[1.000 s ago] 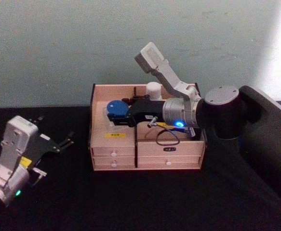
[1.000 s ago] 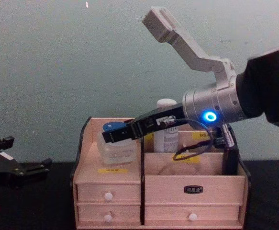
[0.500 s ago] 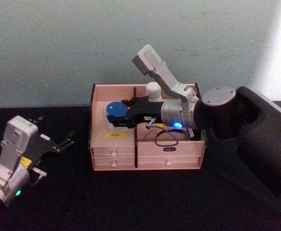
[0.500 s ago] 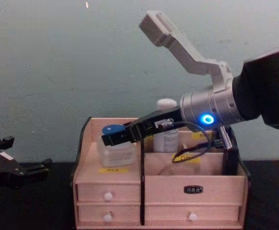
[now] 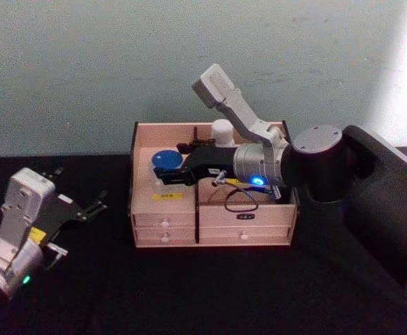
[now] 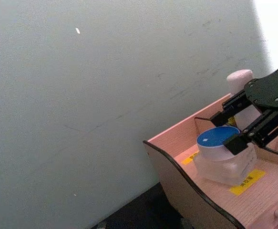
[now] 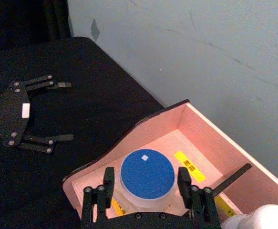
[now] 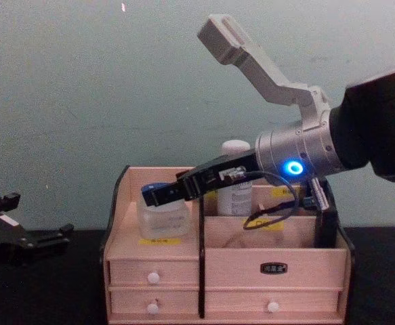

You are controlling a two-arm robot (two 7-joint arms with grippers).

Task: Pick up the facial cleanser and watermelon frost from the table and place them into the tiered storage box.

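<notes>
Your right gripper (image 7: 146, 188) brackets the blue-lidded jar (image 7: 146, 175), fingers spread, in the tiered storage box (image 5: 142, 209), 9 o'clock compartment. Left gripper (image 5: 91, 206) released, idle at 8 o'clock.

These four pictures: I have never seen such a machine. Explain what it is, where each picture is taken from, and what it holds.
It is a robot with two arms, each ending in a gripper. One camera looks down from its head, one looks forward from its chest, and one sits on each wrist.

On the black table stands the tiered storage box, wooden, with small drawers. The right gripper reaches into its left compartment, fingers on either side of a blue-lidded jar that rests there; I cannot tell whether they press it. A white bottle stands behind. The left gripper lies open over the table, holding nothing.
</notes>
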